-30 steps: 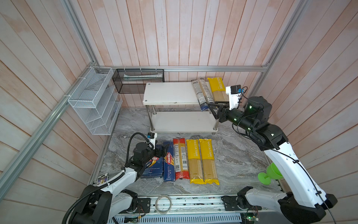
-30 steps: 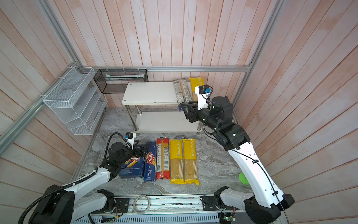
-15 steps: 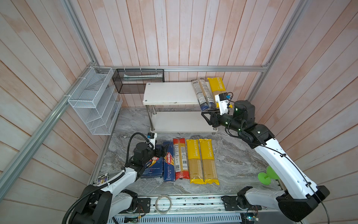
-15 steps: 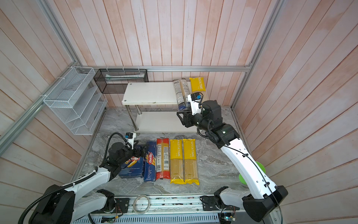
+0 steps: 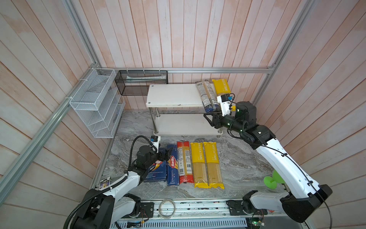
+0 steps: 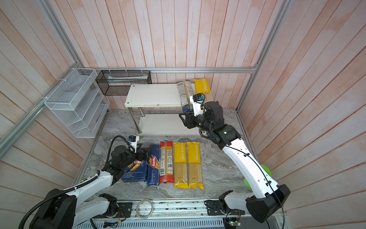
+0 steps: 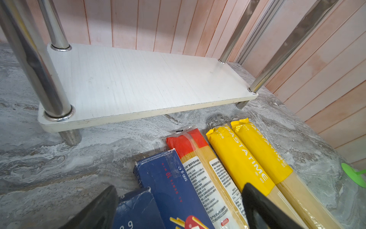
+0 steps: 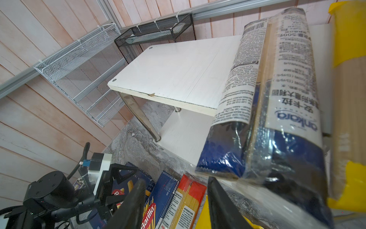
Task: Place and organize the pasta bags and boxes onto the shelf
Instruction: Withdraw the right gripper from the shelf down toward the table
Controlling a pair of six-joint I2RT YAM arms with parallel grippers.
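The white shelf (image 5: pixel 174 95) stands at the back. On its top tier's right end lie a dark blue and clear bag (image 5: pixel 206 97) and a yellow bag (image 5: pixel 221 87); the blue bag's end (image 8: pixel 257 138) overhangs the front edge. My right gripper (image 5: pixel 208 119) hangs open and empty just below that end, its fingers (image 8: pixel 130 206) spread. On the floor lie the wide pasta box (image 5: pixel 156 168), the narrow box (image 5: pixel 172 168), a red-ended bag (image 5: pixel 185 162) and two yellow bags (image 5: pixel 206 164). My left gripper (image 5: pixel 165 154) hovers open over the two boxes (image 7: pixel 168 188).
A white wire-mesh organiser (image 5: pixel 95 103) hangs on the left wall and a black mesh basket (image 5: pixel 141 82) on the back rail. A green object (image 5: pixel 272 179) sits by the right arm. A cable ring (image 5: pixel 167 206) lies on the front rail. The shelf's lower tier (image 7: pixel 138 79) is bare.
My right gripper has drawn back from the top tier's bags, moving down and left to the shelf's front right corner. The left arm and all packs stay put.
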